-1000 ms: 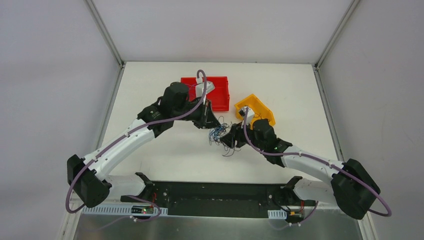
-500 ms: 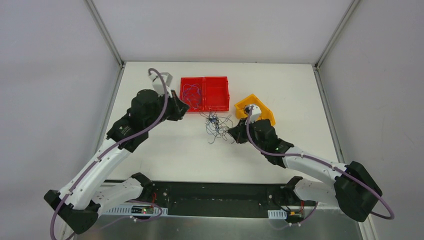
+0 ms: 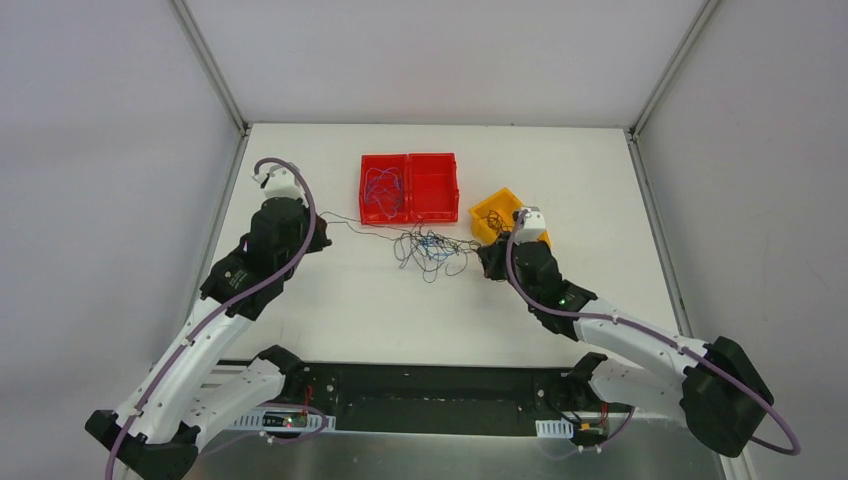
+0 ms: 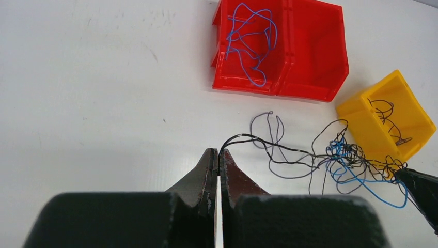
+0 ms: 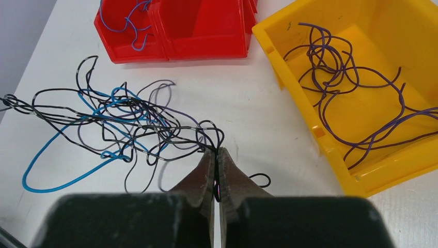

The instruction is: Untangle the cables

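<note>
Tangled blue, black, purple cables (image 3: 430,248)

**Changes, one second back to now**

1. Your left gripper (image 4: 217,153): it leaves its place over the red bin (image 3: 435,190) and now sits at the left side of the tabletop (image 3: 330,300), with a black strand (image 4: 258,140) drawn out behind it.
2. Your right gripper (image 5: 216,153): its jaws, apart before, are now pinched on dark wires at the tangle's right edge. It is nearer the yellow bin (image 3: 492,212).
3. The cables (image 3: 430,248): formerly a compact clump, now stretched wide between your two grippers.
4. Red bin: the arm no longer covers it, and blue wires (image 3: 384,187) show in its left compartment.
</note>
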Robot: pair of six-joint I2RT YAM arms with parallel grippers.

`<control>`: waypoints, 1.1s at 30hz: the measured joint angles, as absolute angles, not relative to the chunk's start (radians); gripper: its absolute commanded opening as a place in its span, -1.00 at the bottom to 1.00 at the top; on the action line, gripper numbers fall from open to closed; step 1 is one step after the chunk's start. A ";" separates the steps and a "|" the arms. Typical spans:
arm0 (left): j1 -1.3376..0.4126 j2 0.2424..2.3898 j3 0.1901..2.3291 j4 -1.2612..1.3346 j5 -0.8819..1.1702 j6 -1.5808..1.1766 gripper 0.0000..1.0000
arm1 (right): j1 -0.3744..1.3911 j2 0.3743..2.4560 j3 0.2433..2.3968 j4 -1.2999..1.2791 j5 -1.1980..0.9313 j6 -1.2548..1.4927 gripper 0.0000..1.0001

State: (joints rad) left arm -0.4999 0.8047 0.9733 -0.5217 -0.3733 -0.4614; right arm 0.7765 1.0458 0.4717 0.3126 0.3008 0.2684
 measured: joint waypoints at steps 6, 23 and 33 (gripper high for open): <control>-0.500 0.808 0.973 -0.526 -0.393 -0.456 -1.00 | 0.776 0.978 0.429 0.329 0.308 0.268 -1.00; -0.504 0.768 0.964 -0.566 -0.649 -0.464 -1.00 | 0.782 0.721 0.381 0.187 0.292 0.332 -0.91; -0.502 0.777 0.956 -0.554 -0.531 -0.432 -1.00 | 0.779 0.555 0.382 -0.165 0.479 0.488 -0.65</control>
State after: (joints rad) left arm -0.5018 0.7773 0.9558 -0.5537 -0.5312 -0.4316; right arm 0.7792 0.5552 0.3817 -0.1650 0.4786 0.4885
